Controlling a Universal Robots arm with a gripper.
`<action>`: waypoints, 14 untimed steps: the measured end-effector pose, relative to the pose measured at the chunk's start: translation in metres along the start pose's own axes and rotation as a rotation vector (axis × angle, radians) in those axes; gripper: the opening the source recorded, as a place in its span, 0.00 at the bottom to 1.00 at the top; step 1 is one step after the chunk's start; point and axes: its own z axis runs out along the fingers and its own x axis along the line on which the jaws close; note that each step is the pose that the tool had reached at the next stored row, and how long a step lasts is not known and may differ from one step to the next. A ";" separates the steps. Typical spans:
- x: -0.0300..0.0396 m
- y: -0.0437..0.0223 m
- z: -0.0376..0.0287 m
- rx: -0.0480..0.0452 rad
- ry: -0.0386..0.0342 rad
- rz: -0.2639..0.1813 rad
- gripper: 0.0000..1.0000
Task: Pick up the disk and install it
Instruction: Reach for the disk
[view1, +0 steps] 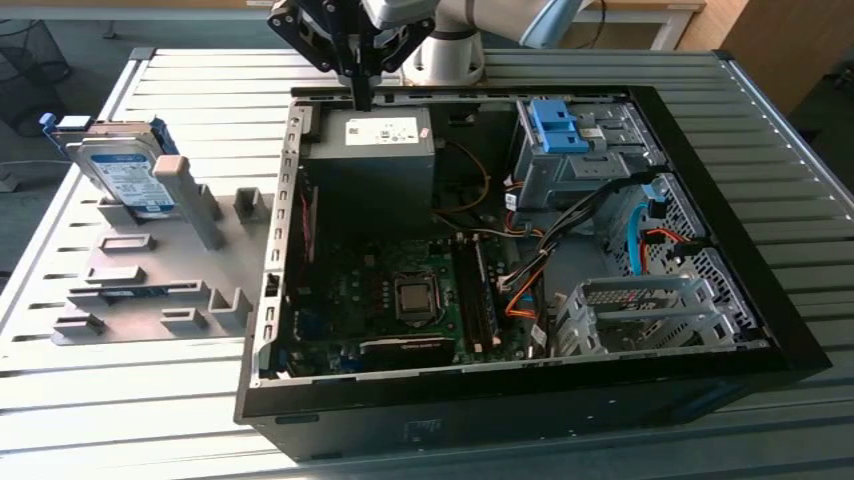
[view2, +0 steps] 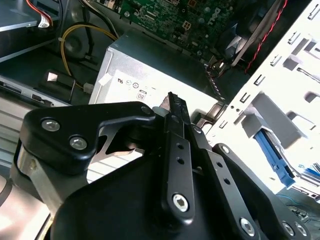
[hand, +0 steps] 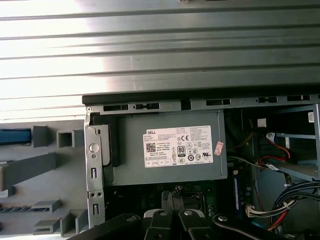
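One disk (view1: 123, 172) leans tilted in the single grey fixture (view1: 174, 265) on the table (view1: 200, 75), at the exterior view's left and well apart from the end effector (view1: 360, 100). That one end effector hangs over the rear edge of the one open computer case (view1: 561, 415), just above the dark-grey power supply (view1: 374, 165) with its one white sticker. Its fingers look narrow, pressed together, and grip nothing. The step in hand, I judge, is the reach for the disk. Done well, it means clearing the case wall, spreading the fingers before descending, and taking the disk by its blue frame edges, square to its tilt, without knocking the fixture's posts. One further blue carrier (view1: 554, 125) sits in the case's drive bay
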 end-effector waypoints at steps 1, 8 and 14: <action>0.0003 0.0000 0.0000 0.0000 0.0000 0.000 0.11; 0.0023 -0.0002 0.0000 0.0000 0.0000 0.000 0.11; 0.0043 -0.0003 0.0001 0.0000 0.0000 0.000 0.11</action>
